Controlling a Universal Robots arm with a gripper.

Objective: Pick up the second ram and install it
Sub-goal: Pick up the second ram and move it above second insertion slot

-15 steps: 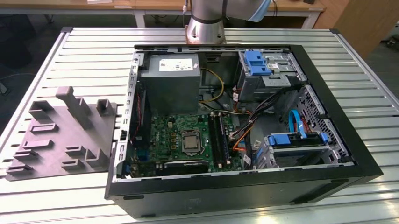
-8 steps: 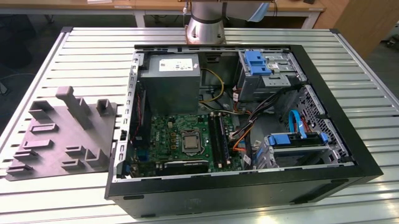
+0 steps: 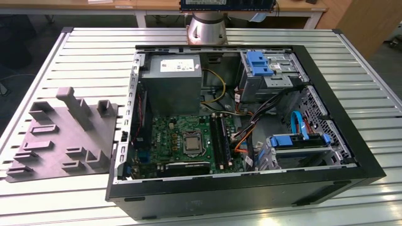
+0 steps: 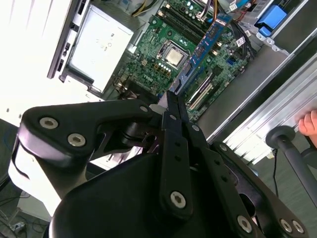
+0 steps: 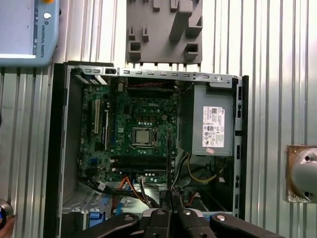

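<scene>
I have the gripper (image 4: 169, 101) pinched near the middle of the memory stick (image 4: 203, 47), which juts from the fingertips like a blue blade, high above the open computer case (image 3: 220, 195) and well clear of everything in it. In the exterior view the stick sits at twelve o'clock, above the arm's column (image 3: 207, 28).

Inside the case the motherboard (image 3: 169, 136) lies at about seven o'clock. The memory slots (image 3: 219, 134) run just beside the processor socket (image 3: 190, 143), at its three o'clock. The power supply (image 3: 171, 75) is at eleven, and the grey tray (image 3: 56, 141) rests on the table at nine o'clock of the case.

My worries:
- **Tilt:** I grip the stick near its middle only, so any push could swing it in the jaws and make it meet a slot crooked.
- **Cables:** the orange cables (image 3: 242, 141) lie close to the slots, at their three o'clock, and could snag a free end.
- **Slot state:** I cannot tell whether the slot latches are open, nor which slot is free, and pressing on a shut latch would load the board.
- **Person:** a hand (image 4: 309, 124) is near the table, so I watch my speed
</scene>
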